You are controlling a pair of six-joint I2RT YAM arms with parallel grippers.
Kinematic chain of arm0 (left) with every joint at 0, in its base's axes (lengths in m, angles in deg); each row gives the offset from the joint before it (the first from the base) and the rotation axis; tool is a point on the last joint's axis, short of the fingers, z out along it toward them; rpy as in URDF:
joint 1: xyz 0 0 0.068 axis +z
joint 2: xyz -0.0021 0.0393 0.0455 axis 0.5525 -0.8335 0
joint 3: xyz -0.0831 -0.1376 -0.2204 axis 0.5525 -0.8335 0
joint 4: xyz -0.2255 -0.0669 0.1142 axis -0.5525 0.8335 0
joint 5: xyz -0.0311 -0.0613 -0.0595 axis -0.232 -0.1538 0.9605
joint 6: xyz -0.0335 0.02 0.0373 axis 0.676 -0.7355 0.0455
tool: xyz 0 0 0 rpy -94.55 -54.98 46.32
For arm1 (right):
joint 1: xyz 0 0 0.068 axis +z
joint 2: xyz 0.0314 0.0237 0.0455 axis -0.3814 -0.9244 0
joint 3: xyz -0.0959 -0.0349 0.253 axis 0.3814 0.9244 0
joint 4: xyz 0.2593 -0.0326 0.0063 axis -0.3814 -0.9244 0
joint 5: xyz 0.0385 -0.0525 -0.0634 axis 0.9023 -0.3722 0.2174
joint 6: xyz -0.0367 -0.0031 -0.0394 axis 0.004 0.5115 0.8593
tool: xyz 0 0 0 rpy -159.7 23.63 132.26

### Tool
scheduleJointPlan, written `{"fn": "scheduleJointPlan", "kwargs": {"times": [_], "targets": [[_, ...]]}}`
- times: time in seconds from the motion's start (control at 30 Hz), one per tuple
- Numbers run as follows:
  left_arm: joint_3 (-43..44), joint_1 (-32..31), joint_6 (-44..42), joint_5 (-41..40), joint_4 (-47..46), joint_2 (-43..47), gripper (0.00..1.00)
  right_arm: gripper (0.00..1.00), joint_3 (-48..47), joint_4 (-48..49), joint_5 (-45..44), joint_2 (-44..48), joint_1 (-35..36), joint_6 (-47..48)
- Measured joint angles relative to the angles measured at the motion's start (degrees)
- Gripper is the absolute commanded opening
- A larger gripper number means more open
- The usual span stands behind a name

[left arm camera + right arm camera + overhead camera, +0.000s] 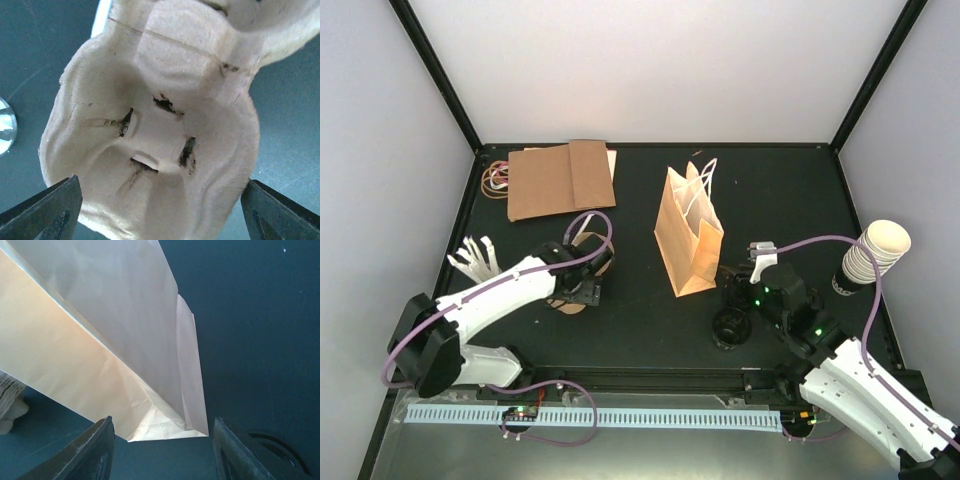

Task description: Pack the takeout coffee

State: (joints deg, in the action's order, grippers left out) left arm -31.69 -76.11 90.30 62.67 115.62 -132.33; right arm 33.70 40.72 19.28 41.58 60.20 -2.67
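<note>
The one coffee cup [730, 328] we can pick out stands upright on the dark table [650, 300], near the front edge, just beside the right gripper [162, 445] and a little nearer to us than the standing paper bag [688, 240]. From the right wrist only part of its round black lid shows, low down and outside the right-hand finger, not between the jaws. We cannot find any other lidded cups.

We judge the cup to be small and light, though heavier and prone to sloshing if filled. Its wall would likely give under a hard squeeze, and the smooth plastic lid could slip or pop off. We would take it around the body just below the lid rim, with modest pressure, and keep it upright.

The right arm reaches forward and low, its wrist looking at the bag's bottom corner. Its jaws stand partly apart with nothing between them.

The left arm stretches in from the left and points down over the moulded cup tray [150, 115]. The left gripper [161, 190] is spread wide, a finger on either side of the tray. We cannot tell whether they touch it.

A stack of lidless paper cups [873, 255] stands well apart at the right edge.
</note>
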Motion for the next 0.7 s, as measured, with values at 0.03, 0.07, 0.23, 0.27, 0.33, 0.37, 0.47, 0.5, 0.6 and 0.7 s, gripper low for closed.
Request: {"fn": "scheduleJointPlan", "kwargs": {"times": [0.03,0.07,0.23,0.27,0.33,0.37,0.47,0.5,0.6,0.7], "targets": [[-0.1,0.8,-0.1,0.1,0.2,0.8,0.83,0.57,0.4,0.2,0.0,0.0,0.0,0.0],[-0.1,1.2,-0.3,0.1,0.2,1.2,0.79,0.57,0.9,0.7,0.0,-0.1,0.0,0.0],[0.2,1.7,-4.2,3.5,-1.3,3.8,0.7,0.57,3.2,3.6,0.1,-0.4,0.0,0.3],[0.4,1.7,-5.0,4.8,-2.0,4.0,0.69,0.57,3.9,4.4,0.2,-0.4,0.0,0.6],[0.9,1.7,-7.4,7.7,-3.4,4.1,0.64,0.57,5.2,6.0,0.2,-0.4,0.0,1.1],[1.1,1.7,-8.3,8.8,-4.0,4.1,0.59,0.57,5.8,6.5,0.2,-0.4,0.0,1.4],[1.6,1.7,-11.2,10.5,-5.8,4.1,0.54,0.56,7.8,8.9,0.2,-0.4,0.0,2.3],[1.8,1.7,-11.6,10.5,-5.9,4.0,0.53,0.56,8.5,9.6,0.2,-0.3,0.0,2.6],[3.4,1.7,-13.0,9.9,-5.9,2.4,0.48,0.56,10.8,12.0,0.8,-0.3,0.0,3.3],[5.9,1.7,-14.6,8.6,-6.2,-1.6,0.44,0.56,12.1,12.8,1.7,0.4,0.0,3.7]]}}
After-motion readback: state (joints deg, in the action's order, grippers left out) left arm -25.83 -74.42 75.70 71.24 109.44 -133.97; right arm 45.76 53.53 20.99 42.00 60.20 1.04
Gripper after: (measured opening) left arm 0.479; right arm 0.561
